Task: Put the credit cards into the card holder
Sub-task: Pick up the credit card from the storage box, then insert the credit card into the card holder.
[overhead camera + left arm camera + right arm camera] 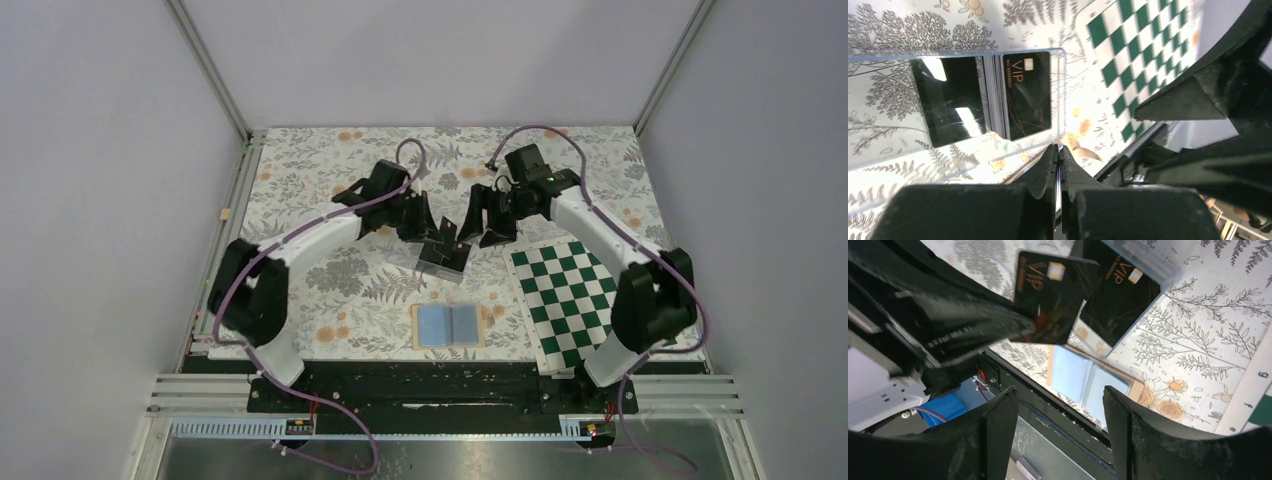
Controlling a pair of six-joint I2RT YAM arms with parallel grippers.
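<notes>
My left gripper (428, 232) (1059, 150) is shut on one black credit card (1053, 295) (447, 232) and holds it tilted in the air above the mat. In the left wrist view that card shows only as a thin edge between the fingers. More credit cards (1025, 95) (1120, 295) lie stacked in a clear plastic case (440, 262) just below. My right gripper (492, 228) (1060, 392) hangs open beside the held card, with nothing between its fingers. The card holder (449, 325) (1088, 380) lies open nearer the arm bases, light blue side up.
A green-white checkerboard (570, 295) (1133, 50) lies on the floral mat to the right of the card holder. Grey walls and metal rails enclose the table on three sides. The two arms meet close together over the middle of the mat.
</notes>
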